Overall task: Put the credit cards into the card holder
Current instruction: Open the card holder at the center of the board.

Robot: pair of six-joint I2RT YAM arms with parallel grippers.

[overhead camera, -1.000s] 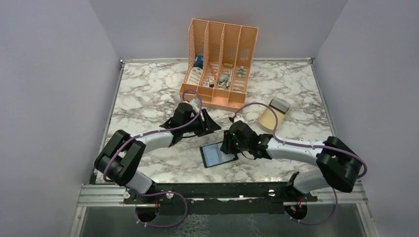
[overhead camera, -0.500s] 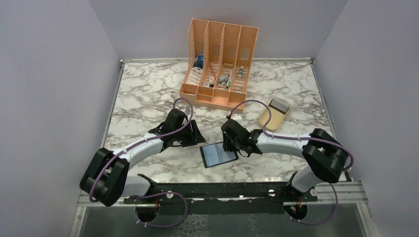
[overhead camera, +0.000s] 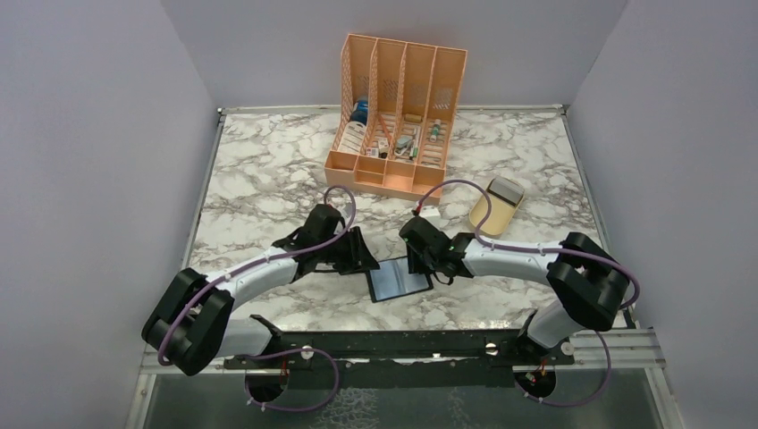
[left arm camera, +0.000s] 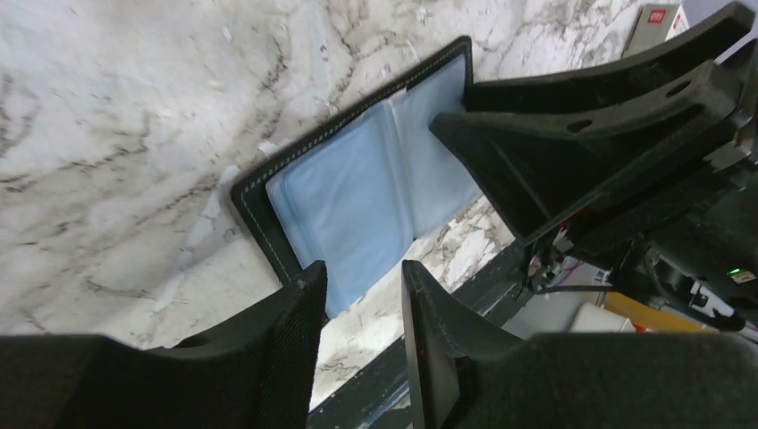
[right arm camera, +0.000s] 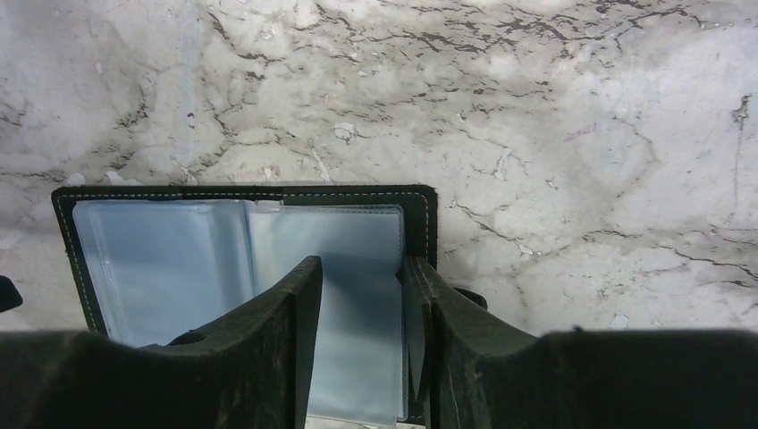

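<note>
The card holder [overhead camera: 399,281] lies open on the marble, black-edged with pale blue-grey pockets [left arm camera: 357,192] facing up. My left gripper [overhead camera: 361,260] is at its left edge, open [left arm camera: 362,284], with one fingertip [left arm camera: 307,290] over the holder's near corner and nothing between the jaws. My right gripper [overhead camera: 420,264] is low over the holder's right half, open [right arm camera: 362,277]. It straddles the right pocket page [right arm camera: 357,268], one fingertip [right arm camera: 422,284] on the stitched right border. A whitish box with a red mark [left arm camera: 655,20] shows at the left wrist view's top edge.
A tall orange slotted organizer [overhead camera: 398,116] stands at the back with small items in it. A beige oval dish [overhead camera: 493,214] sits to the right of the grippers, a grey object [overhead camera: 506,188] at its far end. The black rail [overhead camera: 402,344] runs along the table's near edge.
My left gripper came down and toward me, to the holder's left edge and its jaws narrowed. My right gripper came down slightly over the holder.
</note>
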